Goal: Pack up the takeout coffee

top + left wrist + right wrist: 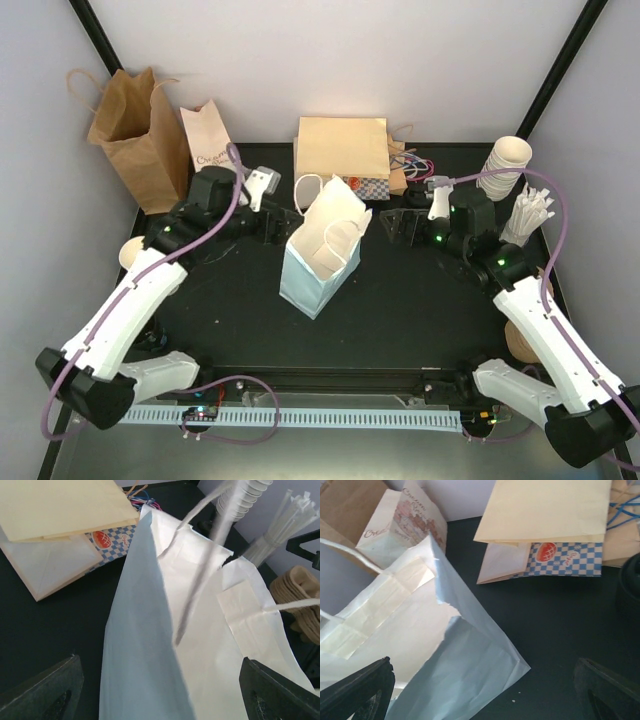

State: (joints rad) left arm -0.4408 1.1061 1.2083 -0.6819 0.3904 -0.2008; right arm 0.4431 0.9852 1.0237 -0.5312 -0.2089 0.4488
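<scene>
Bag: upright, open; coffee not visible, packing unconfirmed. Left end effector 9 o'clock, right end effector 3 o'clock: both spread, empty.

White bag: its own walls hide most of the inside; a pale rounded shape in its mouth is too unclear to name.
Bag handle: blurred in the left wrist view.
Left gripper: only two dark fingertips show, cut off at the bottom corners.
Right gripper: likewise, tips cut off at the bottom corners.
Checked bag: mostly covered by the flat bags at the far edge.
Small printed bag: lettering only partly readable.
Pulp trays: at the right edge, largely under the right arm.
Tan round thing: at the left edge, half behind the left arm; cannot tell what it is.
Cup stack: cut off by the top edge in the left wrist view.
</scene>
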